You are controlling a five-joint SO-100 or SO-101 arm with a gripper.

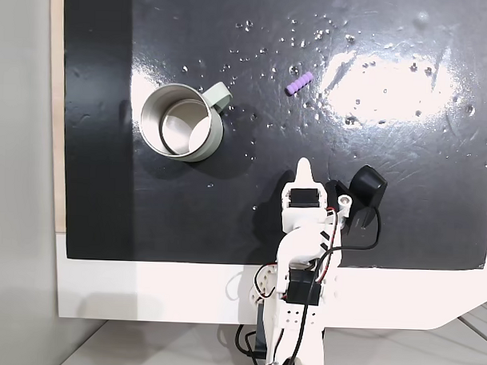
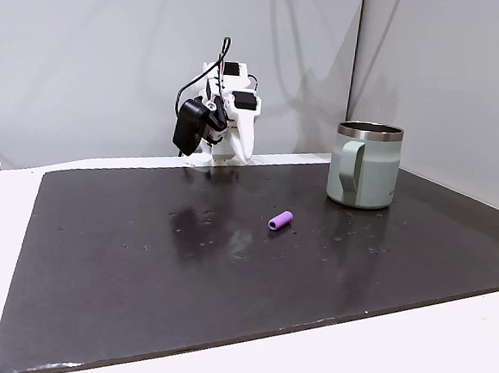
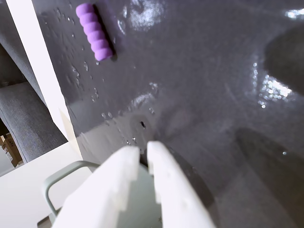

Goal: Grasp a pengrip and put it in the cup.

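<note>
- Jaws nearly closed and empty on the gripper [image 3: 143, 151], held back from the cup [image 1: 184, 121].
- Pengrip [image 1: 300, 83] lies on the mat beyond the cup's handle, well apart.
- Reaching hasn't begun, I judge; next, open and descend over the pengrip.

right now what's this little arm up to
The white arm's gripper holds nothing, its fingers nearly together above the dark mat. The purple pengrip lies loose on the mat, untouched. The grey-green cup stands upright, apart from both. Nothing has been picked up.
</note>
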